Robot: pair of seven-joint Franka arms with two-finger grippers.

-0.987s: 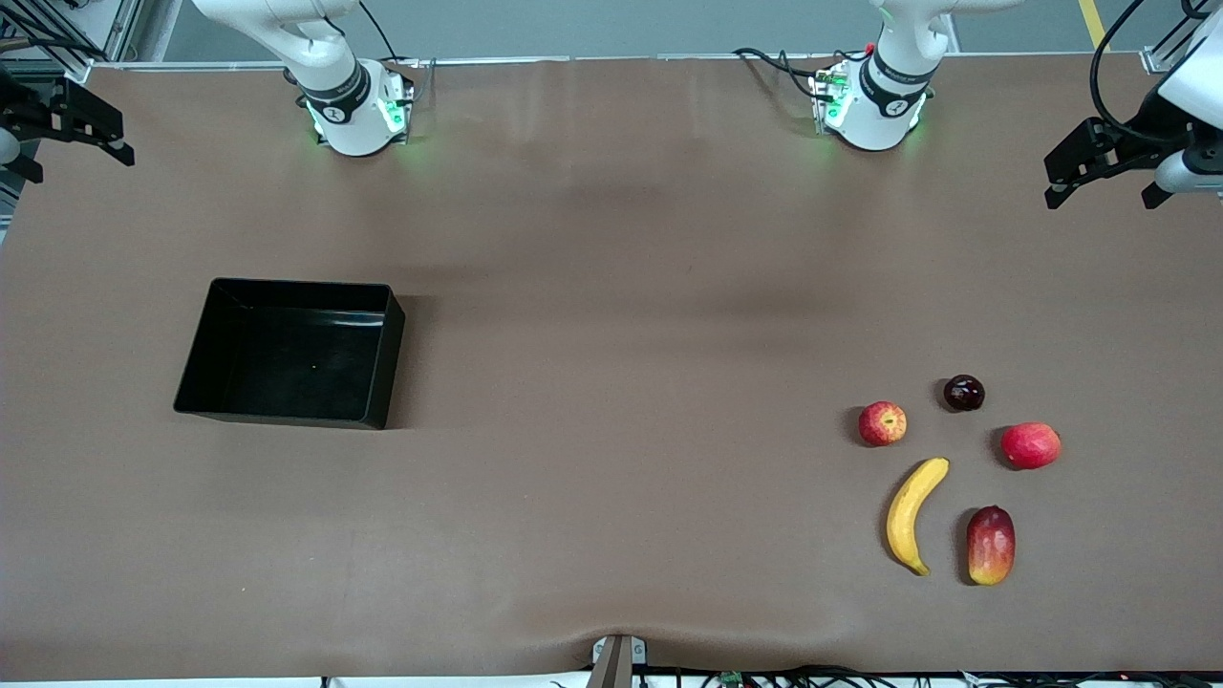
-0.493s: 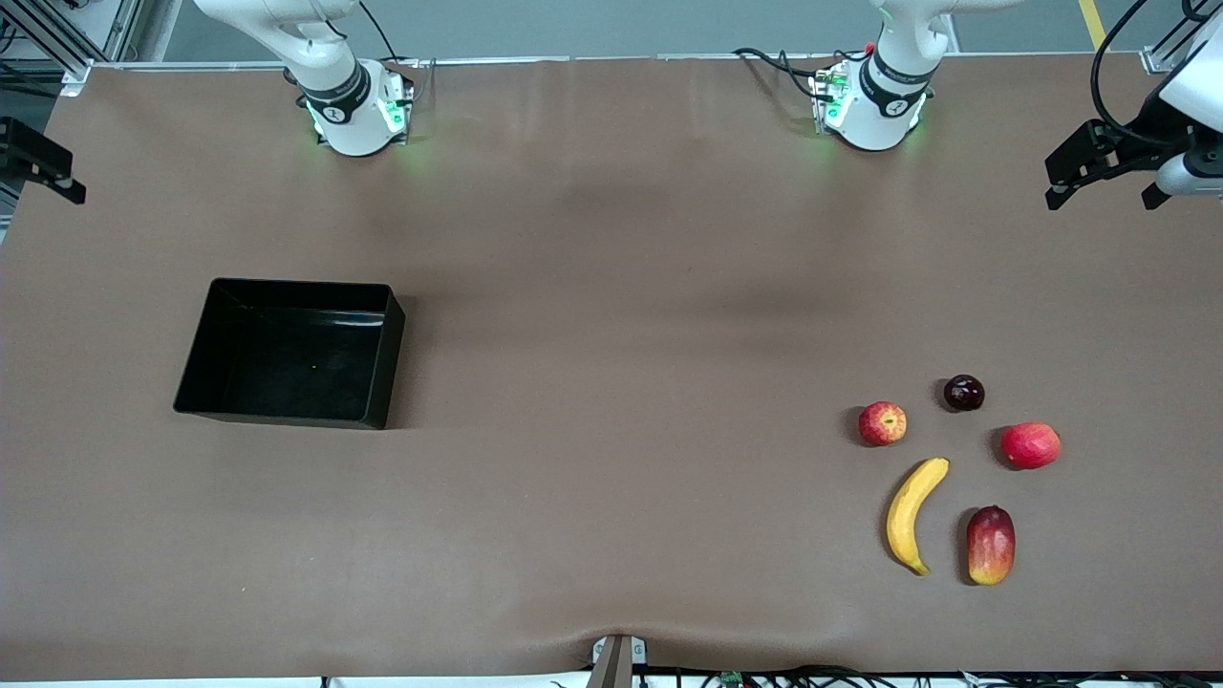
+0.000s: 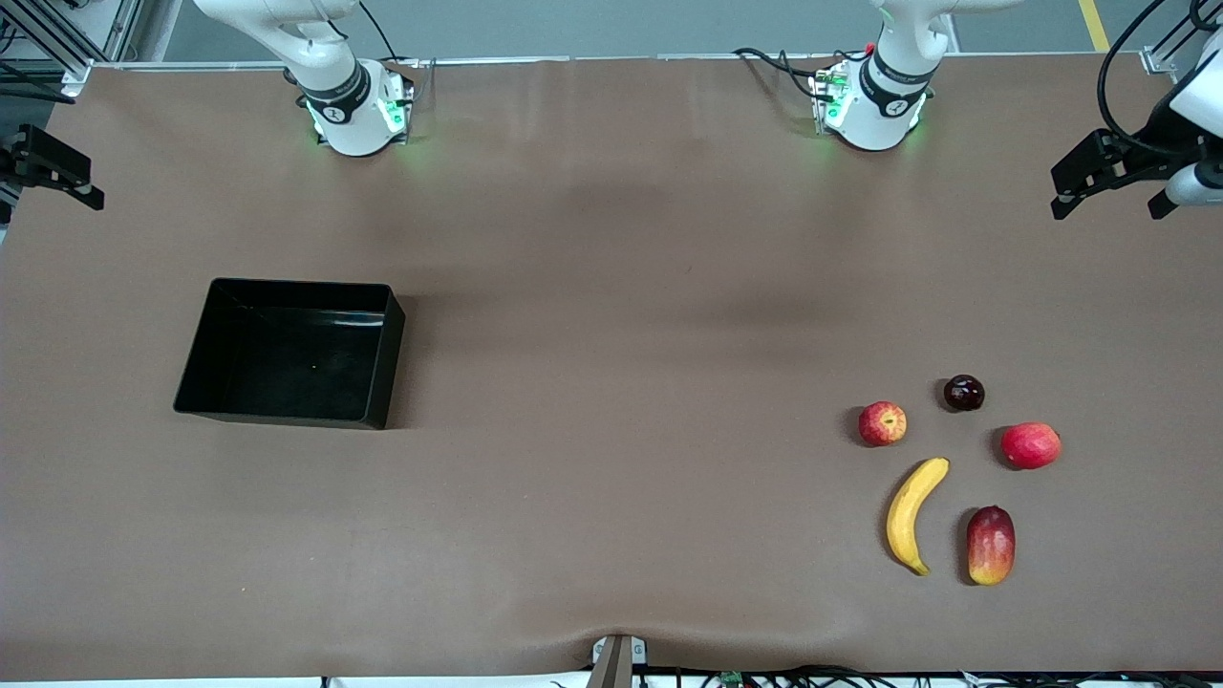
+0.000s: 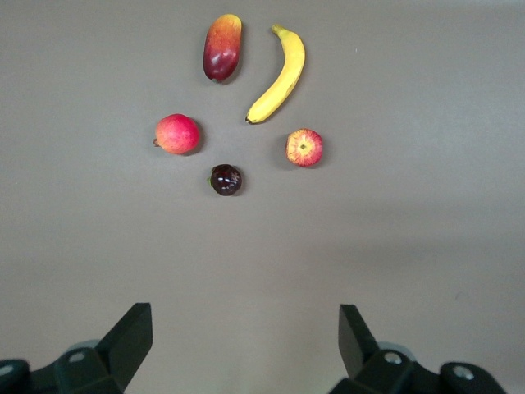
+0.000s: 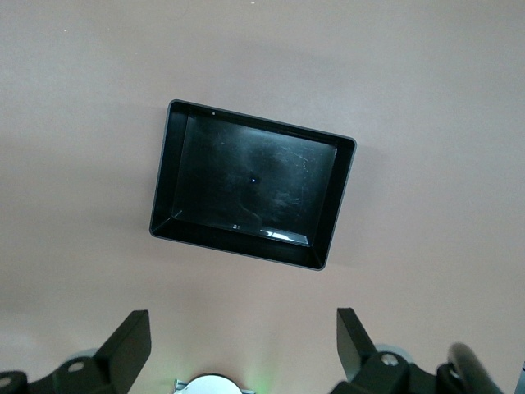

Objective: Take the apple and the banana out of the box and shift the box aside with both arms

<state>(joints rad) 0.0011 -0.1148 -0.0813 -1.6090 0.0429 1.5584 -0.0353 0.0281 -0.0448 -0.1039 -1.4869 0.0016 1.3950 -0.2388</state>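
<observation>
The black box (image 3: 291,354) lies empty toward the right arm's end of the table; it also shows in the right wrist view (image 5: 250,193). The yellow banana (image 3: 912,514) and the red apple with yellow blotches (image 3: 882,423) lie toward the left arm's end, the banana nearer the front camera. Both show in the left wrist view, the banana (image 4: 281,75) and the apple (image 4: 304,148). My left gripper (image 3: 1108,203) is open and empty, high over the table's edge at its own end (image 4: 244,320). My right gripper (image 3: 55,177) is open and empty, high over the table's edge at its end (image 5: 242,322).
A red-yellow mango (image 3: 990,545) lies beside the banana. A plain red round fruit (image 3: 1030,445) and a dark plum (image 3: 963,393) lie beside the apple. The arm bases (image 3: 358,110) (image 3: 874,105) stand along the table's edge farthest from the front camera.
My right gripper has moved lower in the front view, at the table's end edge. My left gripper has dropped slightly in the front view. Fruits and box have not moved.
</observation>
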